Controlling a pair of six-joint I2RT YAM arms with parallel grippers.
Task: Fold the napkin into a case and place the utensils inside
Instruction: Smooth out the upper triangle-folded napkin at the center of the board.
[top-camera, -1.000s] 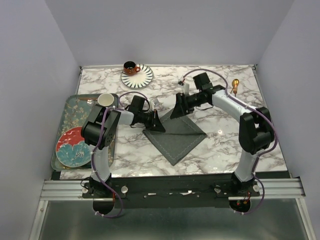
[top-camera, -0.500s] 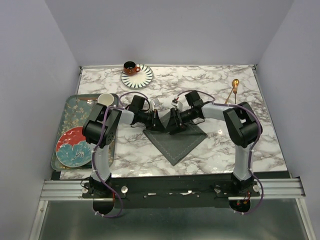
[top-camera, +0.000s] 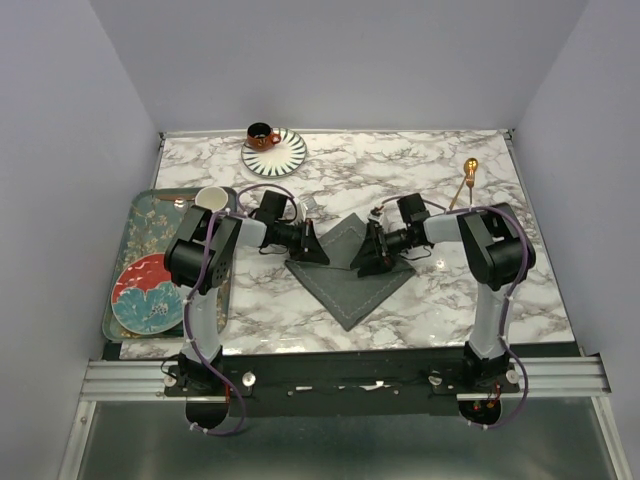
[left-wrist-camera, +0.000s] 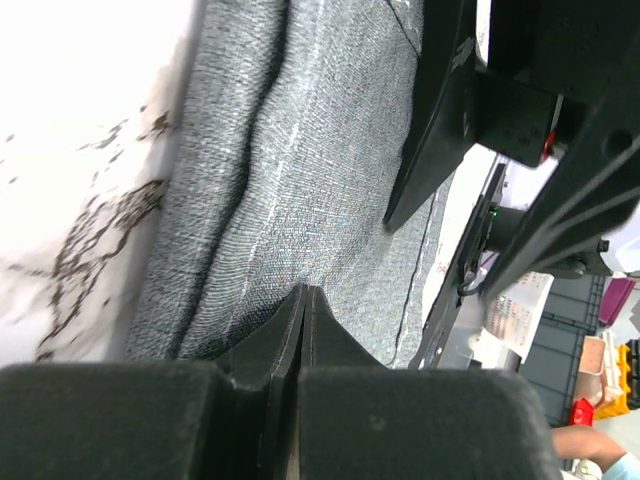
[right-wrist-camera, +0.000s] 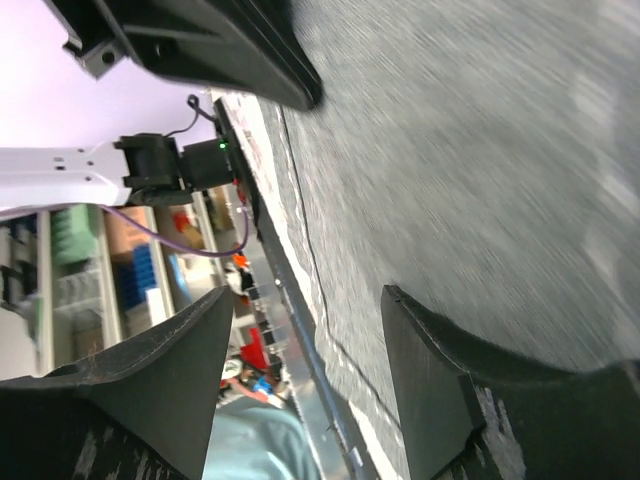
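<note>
The dark grey napkin (top-camera: 347, 290) lies on the marble table at the centre, with a raised fold at its back between the two grippers. My left gripper (top-camera: 313, 248) is at the napkin's left corner, shut on the cloth (left-wrist-camera: 300, 180), and creases run out from its tips (left-wrist-camera: 302, 292). My right gripper (top-camera: 368, 258) is low over the napkin's right part with its jaws apart and nothing between them (right-wrist-camera: 310, 340). Two gold utensils lie at the back right, apart from both grippers.
An orange cup (top-camera: 263, 134) on a striped saucer (top-camera: 285, 158) stands at the back. A patterned tray (top-camera: 128, 240) at the left holds a white cup (top-camera: 211, 199) and a red and blue plate (top-camera: 150, 310).
My right gripper moved down low over the napkin with its jaws apart. My left gripper stayed in place.
</note>
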